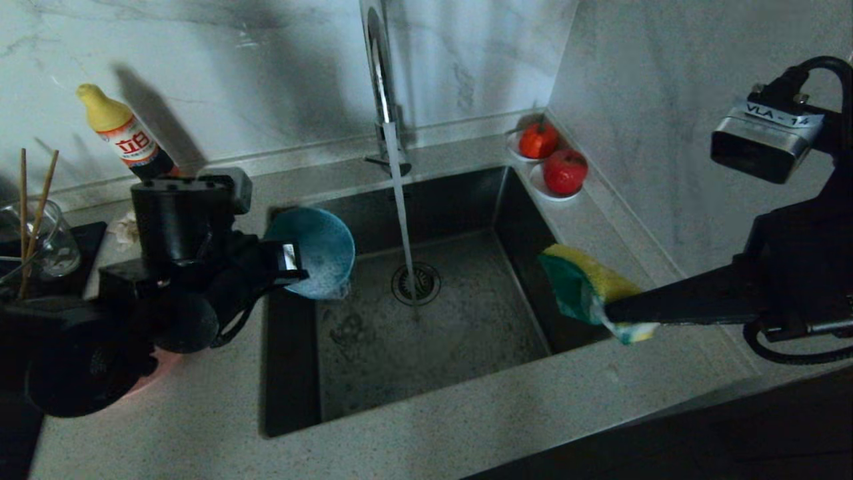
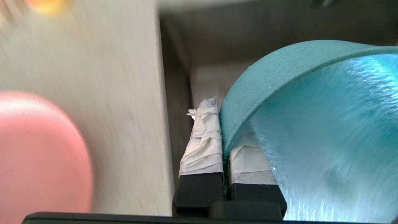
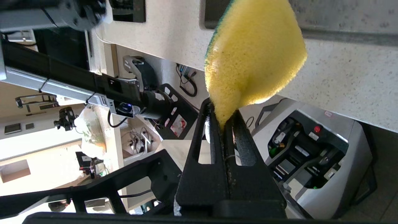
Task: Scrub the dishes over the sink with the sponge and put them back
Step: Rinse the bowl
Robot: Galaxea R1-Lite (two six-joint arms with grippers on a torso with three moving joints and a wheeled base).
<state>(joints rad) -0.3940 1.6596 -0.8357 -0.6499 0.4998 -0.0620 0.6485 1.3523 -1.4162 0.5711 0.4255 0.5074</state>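
Right now, from the head view, the left claw (image 1: 293,263) pinches the rim of the teal-blue bowl (image 1: 318,250), tipped on its side over the left edge of the sink (image 1: 426,373). Water runs from the faucet (image 1: 381,73) down to the drain. The right claw (image 1: 610,312) squeezes the sponge (image 1: 586,287) over the sink's right edge, well apart from the bowl. The chopsticks (image 1: 32,207) stand in a glass cup on the table at the far left.

From the left wrist view, the taped fingers (image 2: 203,140) are closed tight on the bowl's rim, one inside and one outside. The pink plate (image 2: 37,155) lies beside them.

From the right wrist view, the sponge's yellow side shows, nipped by one corner.

I think a good scrub means bringing bowl and sponge together over the middle of the sink, green face against the bowl, pushing gently so neither slips.
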